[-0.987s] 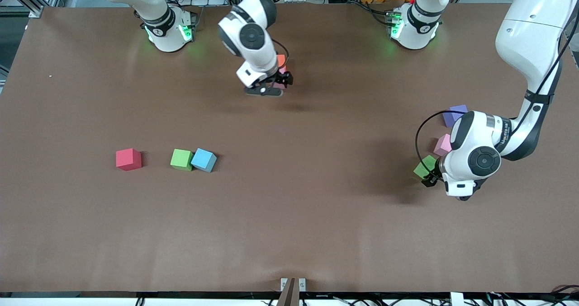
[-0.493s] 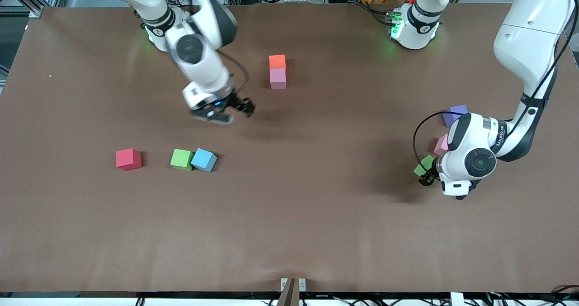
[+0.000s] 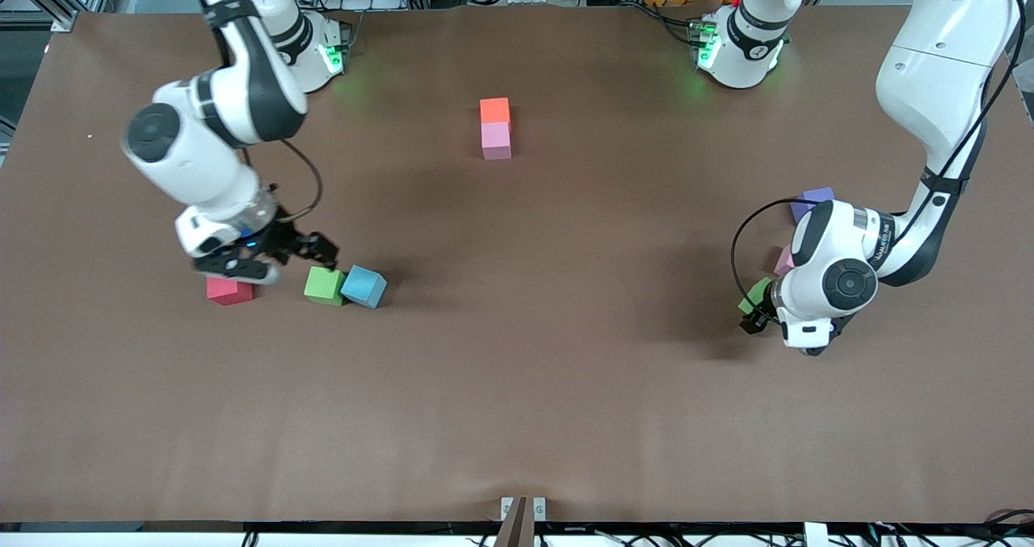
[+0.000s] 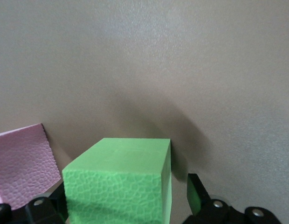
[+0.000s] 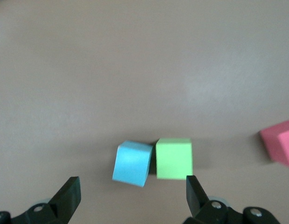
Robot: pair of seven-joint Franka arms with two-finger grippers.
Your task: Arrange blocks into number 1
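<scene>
Only the orange block (image 3: 494, 111) and pink block (image 3: 496, 140) are lined up at the tabletop's (image 3: 517, 385) twelve o'clock — six remain, with the right tool (image 3: 279, 258) spread over the red block (image 3: 229, 290) and first green block (image 3: 325, 285), the left tool (image 3: 756, 318) spread around the second green block (image 4: 120, 183).

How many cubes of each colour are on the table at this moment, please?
Orange cube: 1
Pink cubes: 2
Red cube: 1
Green cubes: 2
Light blue cube: 1
Purple cube: 1
Total: 8
</scene>
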